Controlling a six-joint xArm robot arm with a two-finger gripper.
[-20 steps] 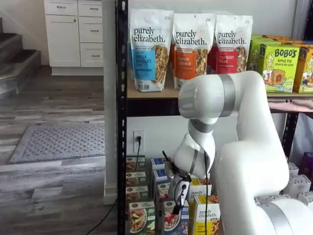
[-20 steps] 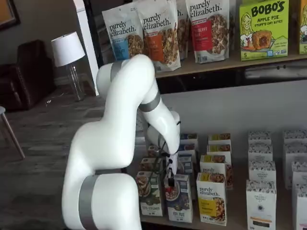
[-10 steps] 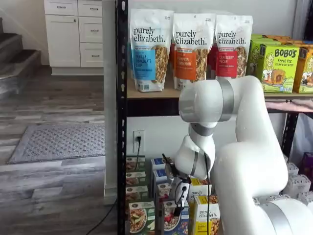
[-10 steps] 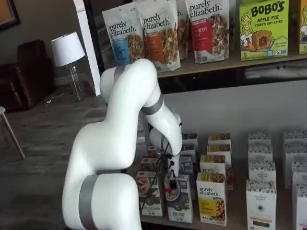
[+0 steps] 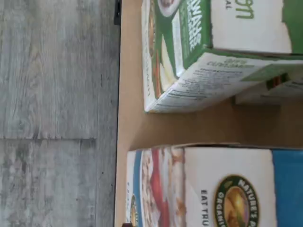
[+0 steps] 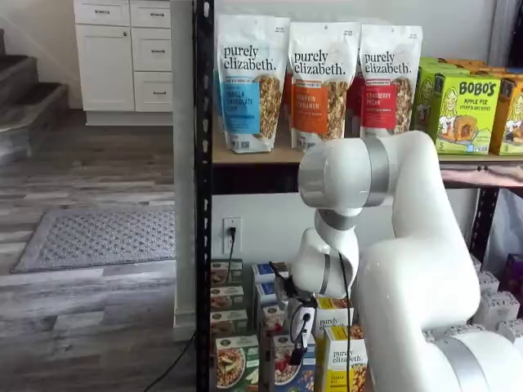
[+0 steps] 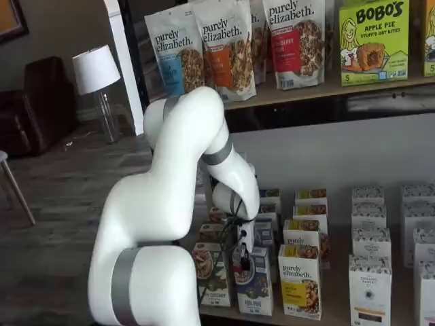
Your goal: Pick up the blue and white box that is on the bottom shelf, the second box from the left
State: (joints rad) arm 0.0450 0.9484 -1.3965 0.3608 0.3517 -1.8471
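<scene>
Gripper (image 6: 297, 349) parked right in front of the blue and white box (image 6: 292, 369), jaws spread wide, nothing grabbed.

Low in the middle of both shelf views, the black fingers (image 7: 241, 260) are seen hanging in front of the box's upper front face, with the white arm (image 7: 170, 224) bent down over them; whether they touch the cardboard can't be made out. The blue and white box is found at the front edge of the bottom shelf (image 7: 336, 299), standing upright, with a green-fronted box (image 6: 235, 363) just beside it toward the frame's left and a yellow-fronted box (image 6: 347, 363) toward the right. In the wrist view its white top with the blue panel (image 5: 227, 189) is shown close up, a strip of bare tan board between it and the green one (image 5: 213, 47).
</scene>
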